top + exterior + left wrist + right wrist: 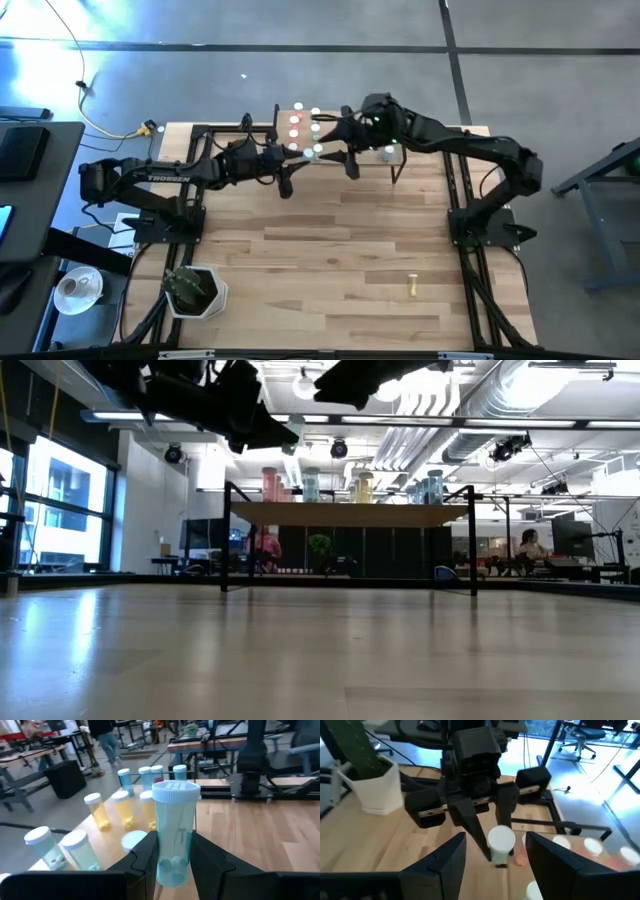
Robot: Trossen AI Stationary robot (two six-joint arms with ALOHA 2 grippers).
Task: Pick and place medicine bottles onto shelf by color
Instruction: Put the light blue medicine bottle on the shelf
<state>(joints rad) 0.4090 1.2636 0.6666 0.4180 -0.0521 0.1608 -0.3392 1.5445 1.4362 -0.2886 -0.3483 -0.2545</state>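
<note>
The left hand (172,865) is clamped on one blue bottle (173,832) above the shelf (290,118); three yellow bottles (122,810) stand there; the right hand (495,857), fingers apart, hovers above the shelf; one bottle (411,286) lies far off on the tabletop (330,260).

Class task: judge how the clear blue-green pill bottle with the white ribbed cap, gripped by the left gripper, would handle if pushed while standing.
The clear blue-green pill bottle probably tips easily, being tall and narrow. On its side the cylinder would likely roll. It seems light, holding only a few pills.

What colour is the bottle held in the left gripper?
Pale blue bottle with a white cap, clearest in the left wrist view.
</note>
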